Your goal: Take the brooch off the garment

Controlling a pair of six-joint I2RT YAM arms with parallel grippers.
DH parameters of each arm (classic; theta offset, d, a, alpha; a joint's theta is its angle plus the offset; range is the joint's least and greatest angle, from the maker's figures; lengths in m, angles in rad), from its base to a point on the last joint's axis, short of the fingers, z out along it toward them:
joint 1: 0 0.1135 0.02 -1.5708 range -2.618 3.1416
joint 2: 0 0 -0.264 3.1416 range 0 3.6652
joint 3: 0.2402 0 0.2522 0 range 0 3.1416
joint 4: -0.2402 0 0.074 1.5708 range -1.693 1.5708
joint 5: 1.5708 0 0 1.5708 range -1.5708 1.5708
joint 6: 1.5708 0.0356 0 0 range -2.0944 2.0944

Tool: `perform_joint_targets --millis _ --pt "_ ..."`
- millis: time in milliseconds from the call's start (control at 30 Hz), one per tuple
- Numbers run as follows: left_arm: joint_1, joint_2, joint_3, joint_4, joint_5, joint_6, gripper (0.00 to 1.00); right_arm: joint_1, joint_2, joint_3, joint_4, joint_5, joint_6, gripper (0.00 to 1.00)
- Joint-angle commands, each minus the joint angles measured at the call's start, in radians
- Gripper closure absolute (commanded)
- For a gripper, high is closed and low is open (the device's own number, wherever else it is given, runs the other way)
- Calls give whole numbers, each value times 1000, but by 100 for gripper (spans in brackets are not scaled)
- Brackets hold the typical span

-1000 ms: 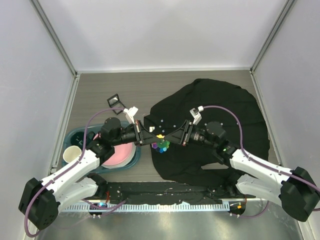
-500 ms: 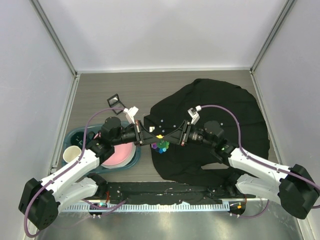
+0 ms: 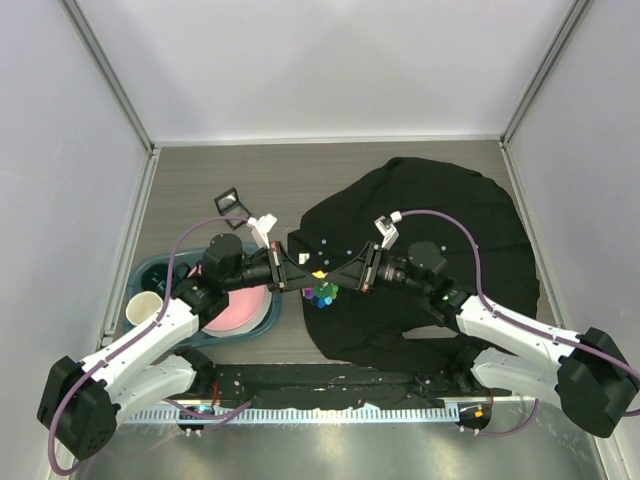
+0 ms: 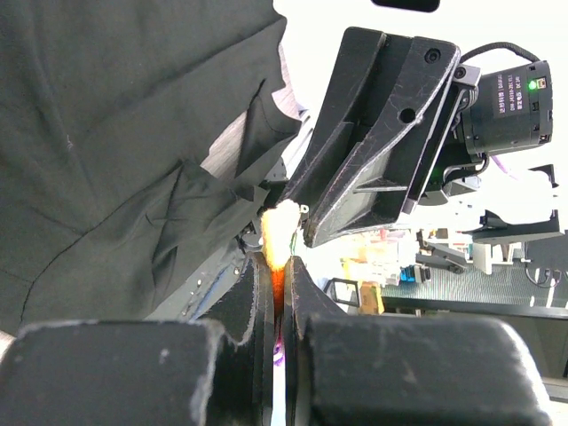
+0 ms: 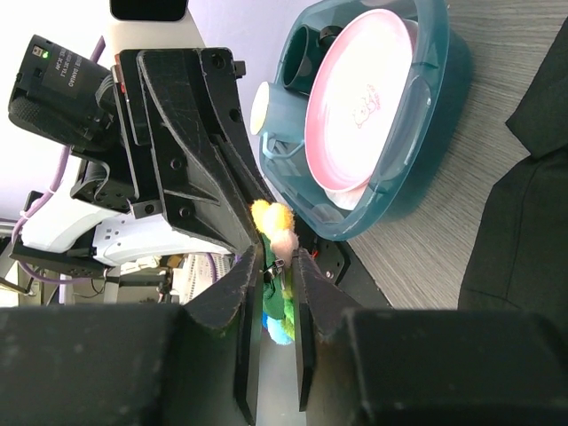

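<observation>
At the shirt's (image 3: pixel 440 215) left edge, brooch (image 3: pixel 322 290) lies squarely between opposed tips: left end effector (image 3: pixel 304 274) clenched on its yellow petal, right end effector (image 3: pixel 340 278) clenched on the far side, equally near.

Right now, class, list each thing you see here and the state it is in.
brooch, gripped from both sides
garment, spread rumpled on the table
left gripper, shut on the brooch
right gripper, shut on the brooch
pink plate, lying in the bin
cup, upright in the bin
</observation>
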Motion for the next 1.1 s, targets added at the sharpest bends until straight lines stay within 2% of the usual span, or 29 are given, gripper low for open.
perform_joint_targets --millis 0,133,467,1067 --pt "5 -2 32 31 5 20 100 16 -18 38 93 -70 0 80" --pt "5 4 27 32 14 26 100 10 -14 16 145 -102 25 80" --pt "5 12 32 22 28 40 100 -4 -24 11 134 -139 16 80" --pt "5 3 24 74 54 -11 100 0 13 30 119 -113 -9 83"
